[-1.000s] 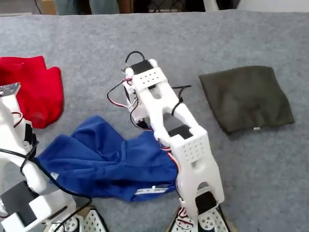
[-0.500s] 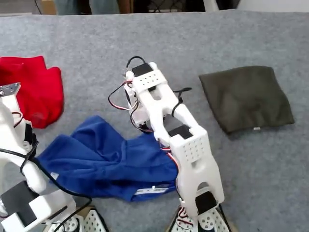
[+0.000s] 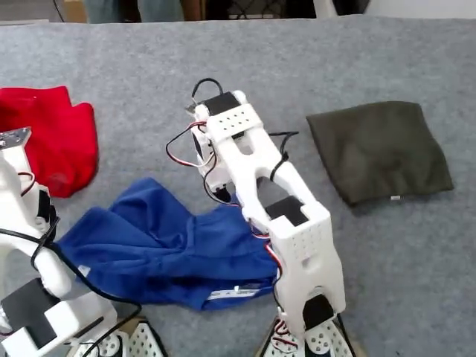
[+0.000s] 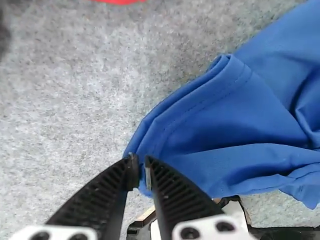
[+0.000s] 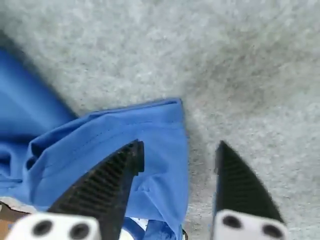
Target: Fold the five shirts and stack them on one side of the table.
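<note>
Table (image 3: 387, 52): grey felt top, running edge to edge as I view it.
Far edge: dark room; I note brown box (image 3: 73, 9) far left, white panel (image 3: 416, 7) far right.
Light: even, soft shadows.

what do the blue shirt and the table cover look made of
Blue shirt: soft matte cloth, probably cotton knit, judging by its stitched hem and limp folds. Table cover: grey felt or short-pile carpet, going by its fuzzy, speckled surface.

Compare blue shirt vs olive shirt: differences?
The blue shirt lies crumpled and spread out; the olive shirt is folded compact. The left gripper has its jaws closed on the blue shirt's corner; nothing touches the olive shirt. Both rest on the grey table.
</note>
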